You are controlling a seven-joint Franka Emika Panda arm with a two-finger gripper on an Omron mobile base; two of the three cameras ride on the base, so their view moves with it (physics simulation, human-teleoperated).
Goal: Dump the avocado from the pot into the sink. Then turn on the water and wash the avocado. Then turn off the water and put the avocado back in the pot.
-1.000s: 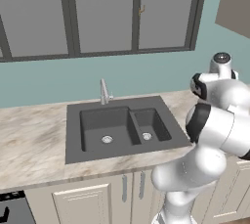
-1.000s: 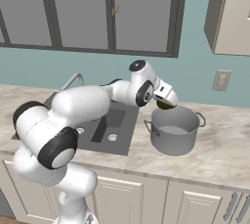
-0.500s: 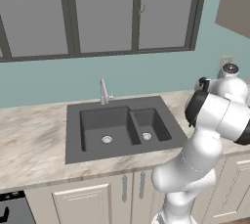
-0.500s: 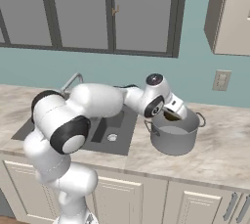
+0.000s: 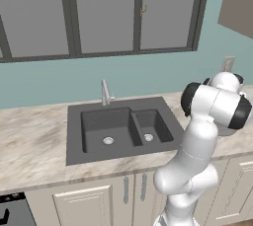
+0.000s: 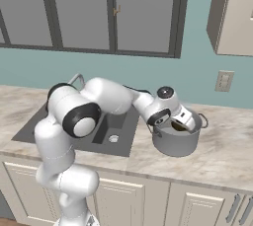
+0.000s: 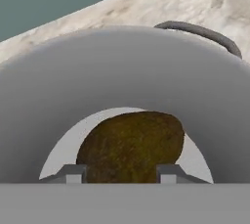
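Plainly, from the left base view, the sink sits dry in the marble bench, faucet upright behind it, while the arm's elbow blocks what lies beyond the sink's right end.

From the right base view, the hand dips into the mouth of the pot, which stands upright on the bench just beside the sink.

Looking along the hand, the avocado is just inside the pot's mouth, lying between the fingertips, which flank its lower edges. They are clamped on it. My judgement: a shallow pinch on that rounded lump could let it squirt free, or a fingertip could snag the wall and drag the pot.
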